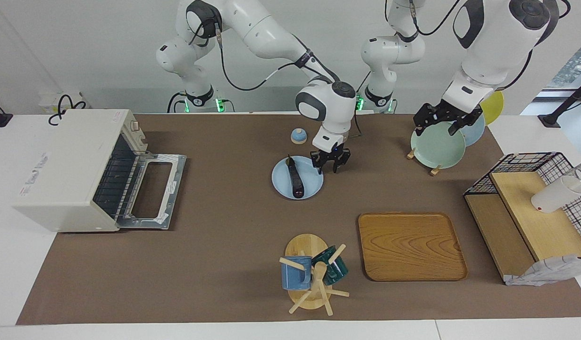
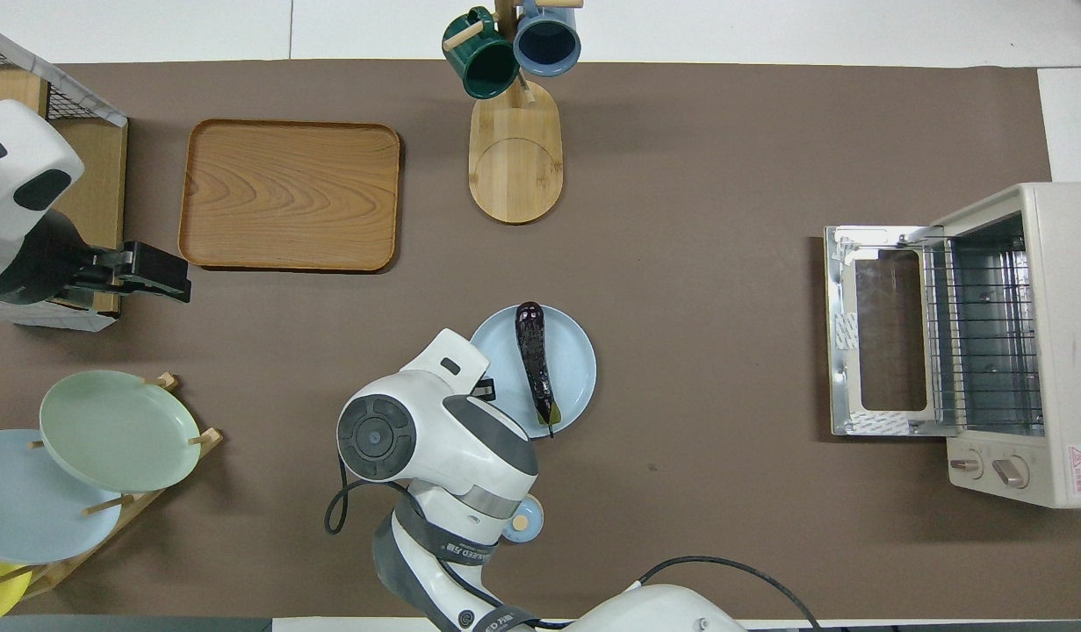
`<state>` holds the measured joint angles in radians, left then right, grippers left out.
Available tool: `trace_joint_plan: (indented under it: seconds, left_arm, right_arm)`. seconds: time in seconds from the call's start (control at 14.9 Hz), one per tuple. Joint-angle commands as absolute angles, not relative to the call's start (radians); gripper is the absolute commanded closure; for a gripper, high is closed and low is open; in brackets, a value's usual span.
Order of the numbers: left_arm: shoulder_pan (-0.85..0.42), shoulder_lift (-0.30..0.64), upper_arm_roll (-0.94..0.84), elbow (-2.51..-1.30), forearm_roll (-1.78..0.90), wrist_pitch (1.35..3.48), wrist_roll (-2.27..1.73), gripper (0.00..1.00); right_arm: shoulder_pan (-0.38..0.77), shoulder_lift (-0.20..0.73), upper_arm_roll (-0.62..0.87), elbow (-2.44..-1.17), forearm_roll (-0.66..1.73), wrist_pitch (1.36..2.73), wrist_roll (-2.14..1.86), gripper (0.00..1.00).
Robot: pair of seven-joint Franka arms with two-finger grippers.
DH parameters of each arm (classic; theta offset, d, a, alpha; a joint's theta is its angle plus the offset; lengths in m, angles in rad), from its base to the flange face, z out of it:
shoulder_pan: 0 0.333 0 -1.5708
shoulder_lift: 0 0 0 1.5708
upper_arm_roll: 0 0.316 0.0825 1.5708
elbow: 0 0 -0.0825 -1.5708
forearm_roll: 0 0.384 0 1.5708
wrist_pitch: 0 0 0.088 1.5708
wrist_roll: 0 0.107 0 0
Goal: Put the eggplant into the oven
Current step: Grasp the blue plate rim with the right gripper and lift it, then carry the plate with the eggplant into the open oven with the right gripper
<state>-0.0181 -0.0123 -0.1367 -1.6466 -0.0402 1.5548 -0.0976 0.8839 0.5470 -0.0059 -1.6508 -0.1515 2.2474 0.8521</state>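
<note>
The eggplant (image 1: 296, 178) is long and dark purple and lies on a light blue plate (image 1: 281, 182) at mid table; it also shows in the overhead view (image 2: 534, 360) on the plate (image 2: 575, 360). The off-white oven (image 1: 68, 170) stands at the right arm's end of the table with its door (image 1: 155, 189) folded down open and its wire rack showing (image 2: 979, 333). My right gripper (image 1: 330, 163) is open and empty, low over the plate's edge beside the eggplant, not touching it. My left gripper (image 1: 441, 120) is open and empty and waits between the plate rack and the tray.
A plate rack (image 1: 434, 167) holds green, blue and yellow plates. A wooden tray (image 1: 410, 245) and a mug tree (image 1: 311, 274) with two mugs lie farther from the robots. A small blue knobbed lid (image 1: 298, 136) sits nearer to them. A wire-basket shelf (image 1: 531, 208) stands at the left arm's end.
</note>
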Motion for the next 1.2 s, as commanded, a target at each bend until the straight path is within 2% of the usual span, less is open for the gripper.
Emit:
trace_joint_plan:
  seconds: [0.0, 0.07, 0.13, 0.2, 0.27, 0.47, 0.74, 1.0, 1.14]
  left_arm:
    - [-0.026, -0.005, -0.130, -1.641, -0.034, 1.532, -0.086, 0.00]
    - [-0.029, -0.005, -0.130, -1.641, -0.032, 1.531, -0.086, 0.00]
    - [-0.029, -0.006, -0.130, -1.641, -0.031, 1.532, -0.086, 0.00]
    - [-0.029, -0.006, -0.130, -1.641, -0.031, 1.534, -0.084, 0.00]
    - [-0.029, -0.006, -0.130, -1.641, -0.031, 1.534, -0.086, 0.00]
    - [-0.029, -0.008, -0.133, -1.643, -0.031, 1.537, -0.087, 0.00]
    - [-0.029, -0.008, -0.133, -1.643, -0.031, 1.536, -0.094, 0.00]
    - [-0.023, -0.021, -0.136, -1.643, -0.031, 1.526, -0.094, 0.00]
    - [-0.029, -0.021, -0.140, -1.649, -0.031, 1.531, -0.097, 0.00]
  right_arm:
    - [0.876, 0.508, -0.003, -1.706, -0.181, 2.266, 0.830, 0.72]
    - [0.876, 0.505, -0.003, -1.721, -0.181, 2.270, 0.833, 0.76]
    - [0.877, 0.503, -0.003, -1.729, -0.181, 2.269, 0.833, 0.83]
    - [0.877, 0.499, -0.003, -1.730, -0.184, 2.264, 0.833, 0.95]
    - [0.879, 0.497, -0.005, -1.730, -0.187, 2.257, 0.834, 1.00]
    - [0.877, 0.497, -0.006, -1.715, -0.273, 2.206, 0.828, 1.00]
    - [0.871, 0.479, -0.020, -1.671, -0.345, 2.062, 0.828, 1.00]
    - [0.781, 0.424, -0.026, -1.697, -0.397, 1.984, 0.822, 1.00]
    - [0.712, 0.356, -0.025, -1.762, -0.397, 1.968, 0.809, 1.00]
